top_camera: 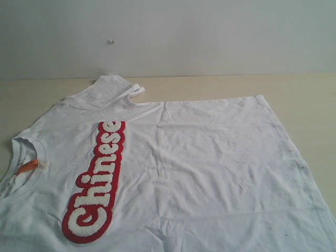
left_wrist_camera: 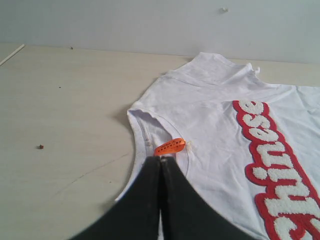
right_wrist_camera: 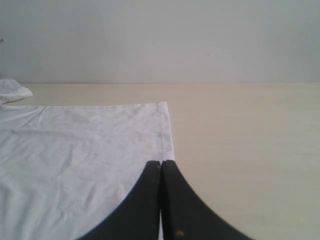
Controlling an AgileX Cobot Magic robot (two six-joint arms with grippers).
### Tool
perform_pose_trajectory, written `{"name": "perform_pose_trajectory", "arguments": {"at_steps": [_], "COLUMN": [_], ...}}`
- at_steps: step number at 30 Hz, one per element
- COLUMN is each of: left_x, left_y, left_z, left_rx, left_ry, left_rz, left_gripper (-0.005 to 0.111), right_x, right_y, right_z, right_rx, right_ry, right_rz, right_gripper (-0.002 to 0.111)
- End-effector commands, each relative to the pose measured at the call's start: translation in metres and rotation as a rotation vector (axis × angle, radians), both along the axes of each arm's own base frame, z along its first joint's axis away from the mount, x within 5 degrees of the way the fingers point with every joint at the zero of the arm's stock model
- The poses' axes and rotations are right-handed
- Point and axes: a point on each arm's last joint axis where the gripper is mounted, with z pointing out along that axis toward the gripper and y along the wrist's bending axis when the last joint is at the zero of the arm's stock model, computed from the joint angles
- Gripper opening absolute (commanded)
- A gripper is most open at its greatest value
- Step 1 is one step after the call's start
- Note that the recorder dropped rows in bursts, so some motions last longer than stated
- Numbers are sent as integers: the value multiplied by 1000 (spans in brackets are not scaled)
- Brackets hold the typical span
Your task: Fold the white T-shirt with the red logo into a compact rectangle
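Note:
The white T-shirt [top_camera: 210, 157] lies spread flat on the table, its neck to the left and its hem to the right. The red logo [top_camera: 97, 181] faces up along the chest. An orange neck tag [top_camera: 27, 167] sits inside the collar. Neither gripper shows in the exterior view. In the left wrist view my left gripper [left_wrist_camera: 161, 159] is shut with nothing in it, its tips just short of the orange tag [left_wrist_camera: 170, 146] and the collar [left_wrist_camera: 145, 132]. My right gripper [right_wrist_camera: 161, 163] is shut and empty too, its tips at the hem's edge [right_wrist_camera: 165, 130].
The far sleeve [top_camera: 107, 89] is bunched up near the back wall [top_camera: 210, 31]. Bare wooden table [top_camera: 304, 100] shows right of the hem and left of the collar, where a small dark crumb [left_wrist_camera: 40, 146] lies.

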Motion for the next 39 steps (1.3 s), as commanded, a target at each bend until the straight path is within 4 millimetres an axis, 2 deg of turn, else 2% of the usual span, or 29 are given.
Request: {"name": "perform_pose_trajectory", "arguments": {"at_steps": [1, 5, 10, 13, 15, 19, 23, 27, 28, 29, 33, 39], "left_x": [1, 2, 3, 2, 1, -1, -1, -2, -2, -2, -2, -2], "left_y": [0, 0, 0, -1, -1, -1, -1, -1, -1, -1, -1, -1], "left_z": [4, 10, 27, 39, 45, 52, 52, 53, 53, 53, 53, 55], "left_rx": [-17, -21, -29, -34, -37, -40, -41, -128, -216, -255, -422, -600], "left_ry": [-49, -125, -308, -434, -503, -582, -589, -596, -591, -589, -580, -582], "left_rz": [4, 3, -1, -3, -4, -6, -6, -8, -11, -12, -16, -27], "left_gripper": [0, 0, 0, 0, 0, 0, 0, 0, 0, 0, 0, 0], "right_x": [0, 0, 0, 0, 0, 0, 0, 2, 1, 1, -1, -2], "right_y": [0, 0, 0, -3, -3, -3, -3, 2, 2, 1, -1, -1], "right_z": [0, 0, 0, 0, 0, 0, 1, 19, 28, 32, 40, 42], "right_rx": [-4, -4, -6, -148, -157, -157, -158, 110, 262, 312, 407, 441], "right_ry": [-10, -10, -10, 1, 1, 1, -12, -236, -345, -391, -489, -514], "right_rz": [-7, -7, -7, -7, -8, -8, -6, 8, 8, 6, -2, -1], "right_gripper": [0, 0, 0, 0, 0, 0, 0, 0, 0, 0, 0, 0]}}
